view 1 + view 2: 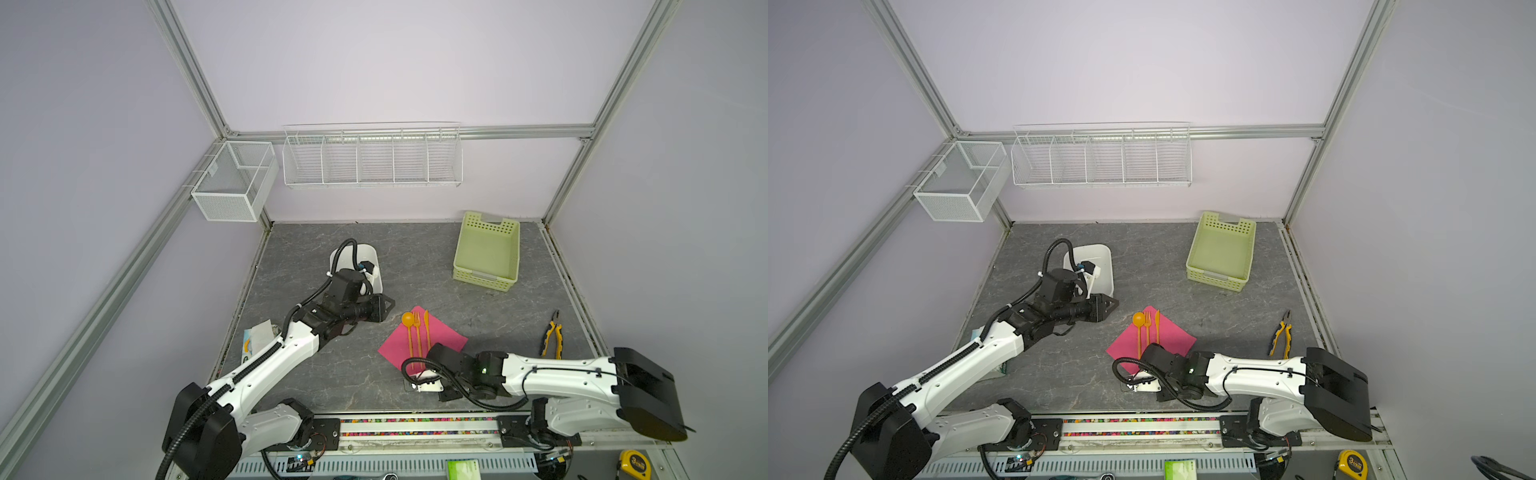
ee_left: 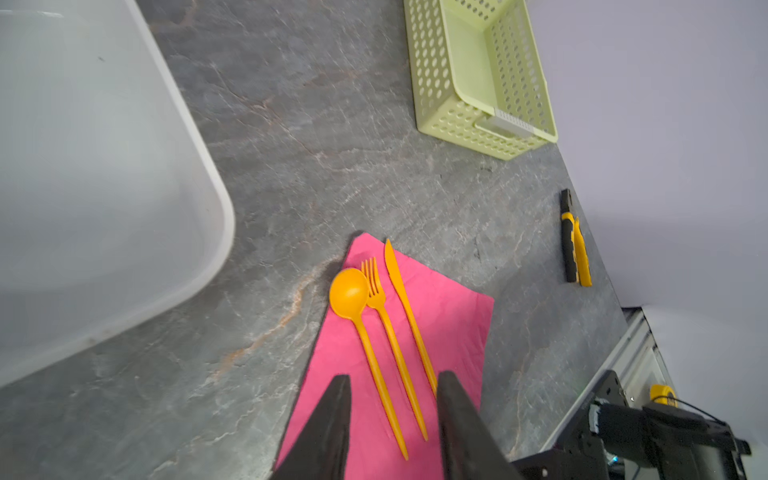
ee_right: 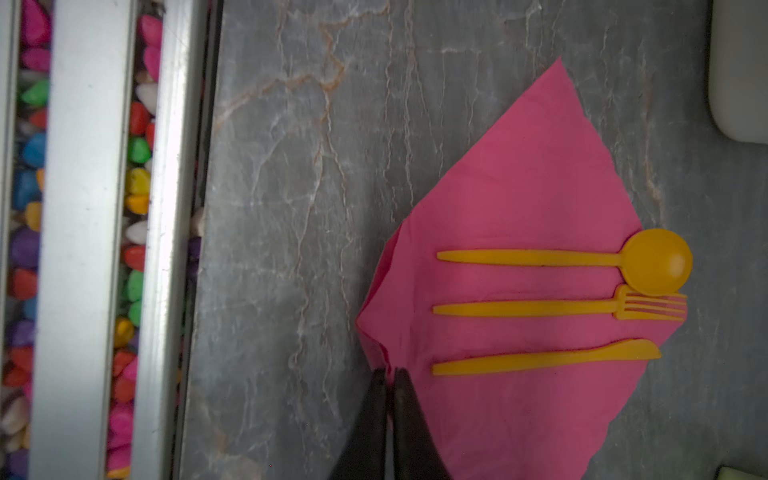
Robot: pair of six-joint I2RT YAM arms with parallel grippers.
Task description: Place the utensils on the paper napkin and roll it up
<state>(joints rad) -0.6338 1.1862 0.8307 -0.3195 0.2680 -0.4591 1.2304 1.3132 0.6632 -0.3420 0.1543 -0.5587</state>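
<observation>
Napkin (image 1: 440,338) is lying flat on the bench (image 1: 415,266), front centre, turned so that one corner is pointing toward the back wall. Three orange utensils are being carried on it side by side, apart from one another except at the heads, where the fork's tines are touching the spoon's bowl. In both top views they are lying left to right: spoon (image 3: 656,262), fork (image 3: 540,309), knife (image 3: 540,359). Handles are pointing toward the arm bases. The spoon's bowl is overhanging the napkin's edge onto the bench, and the knife's tip is just passing the edge too. The napkin's near corner is being pinched by the right tool (image 3: 388,372), which is clenched on the paper. The edge beside it is being crumpled upward. In the top views this tool is being hidden under its own wrist. The left tool (image 2: 395,376) is being held released above the napkin with its two fingers apart; nothing is being gripped, and the utensil handles are showing below the gap. A white tub (image 1: 372,253) is standing behind the left arm. A green basket (image 1: 486,253) is sitting at the back right. Yellow-handled pliers (image 1: 552,336) are lying near the right edge, well apart from the napkin.
</observation>
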